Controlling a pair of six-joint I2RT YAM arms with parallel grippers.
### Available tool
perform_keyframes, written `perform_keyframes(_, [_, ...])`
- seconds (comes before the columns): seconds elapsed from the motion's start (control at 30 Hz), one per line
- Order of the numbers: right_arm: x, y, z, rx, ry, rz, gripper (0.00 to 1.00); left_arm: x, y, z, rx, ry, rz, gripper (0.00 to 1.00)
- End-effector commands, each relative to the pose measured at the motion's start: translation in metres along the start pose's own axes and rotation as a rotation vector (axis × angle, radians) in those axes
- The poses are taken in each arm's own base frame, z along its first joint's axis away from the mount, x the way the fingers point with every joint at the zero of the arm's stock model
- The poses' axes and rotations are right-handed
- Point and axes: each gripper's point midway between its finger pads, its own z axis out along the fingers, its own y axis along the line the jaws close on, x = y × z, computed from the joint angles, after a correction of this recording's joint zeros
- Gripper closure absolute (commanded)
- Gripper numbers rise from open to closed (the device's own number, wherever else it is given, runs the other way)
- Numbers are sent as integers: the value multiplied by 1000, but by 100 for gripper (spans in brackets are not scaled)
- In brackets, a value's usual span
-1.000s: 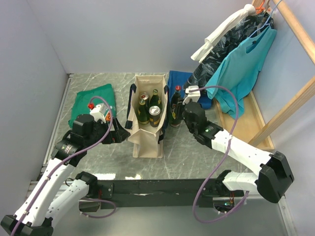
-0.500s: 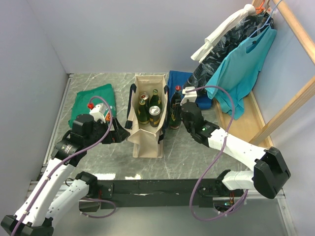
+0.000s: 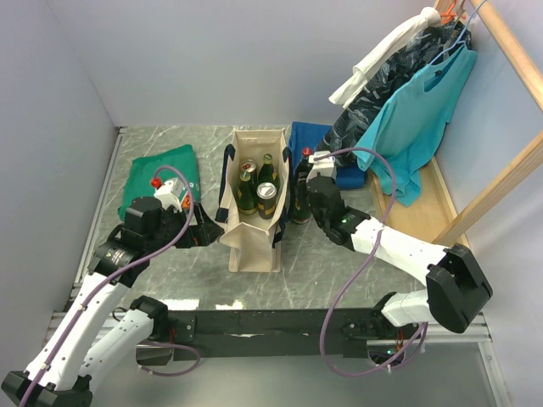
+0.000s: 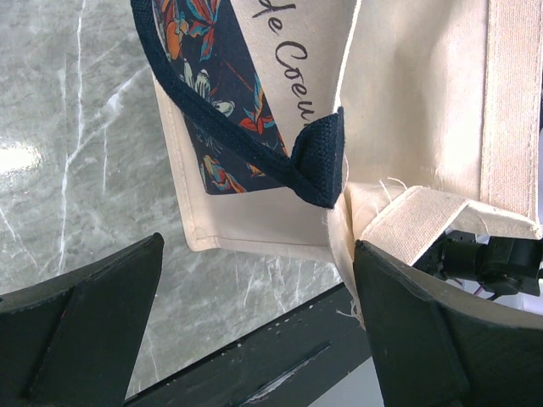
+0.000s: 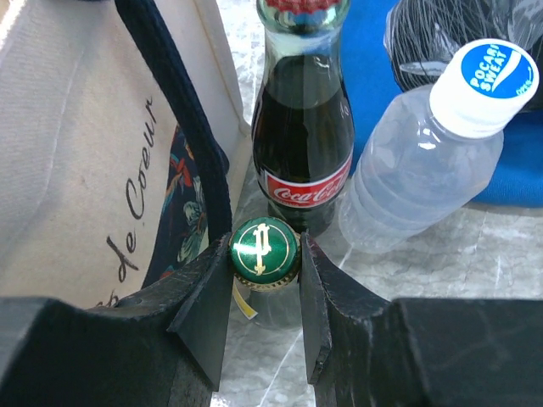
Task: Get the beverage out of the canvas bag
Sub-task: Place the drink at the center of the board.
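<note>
The cream canvas bag [image 3: 254, 246] stands upright in mid-table with its navy handles [image 5: 182, 110] hanging down. Inside it I see green bottles [image 3: 246, 193] and two cans [image 3: 266, 190]. My right gripper [image 5: 265, 250] is shut on the green-capped neck of a beverage bottle [image 5: 264, 247] just right of the bag, outside it. A cola bottle [image 5: 303, 127] and a clear plastic bottle [image 5: 424, 161] stand right behind it. My left gripper [image 4: 254, 254] is open at the bag's lower left side [image 4: 254, 229], one finger [image 4: 416, 322] against the canvas edge.
A folded green T-shirt [image 3: 157, 174] lies at the left, a folded blue cloth [image 3: 314, 140] behind the bottles. Clothes hang from a wooden rack [image 3: 399, 93] at the right. Walls close in on the left and back. The dark base rail [image 3: 271, 322] runs along the near edge.
My right arm has shifted slightly left toward the bag, still shut on the bottle neck. The left arm and the bag have not moved.
</note>
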Motion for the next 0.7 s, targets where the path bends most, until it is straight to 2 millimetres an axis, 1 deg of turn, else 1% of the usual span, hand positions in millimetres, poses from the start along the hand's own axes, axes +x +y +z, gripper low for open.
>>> perform_keyframes(0.0, [-97, 12, -6, -18, -274, 139, 100, -7, 0, 0, -3, -28, -1, 0])
perform_keyframes(0.37, [-97, 17, -3, -20, -271, 131, 100, -7, 1, 1, -6, -25, -5, 1])
perform_keyframes(0.67, [-85, 19, -2, -17, -234, 106, 100, -7, 1, 1, -5, -25, -4, 0])
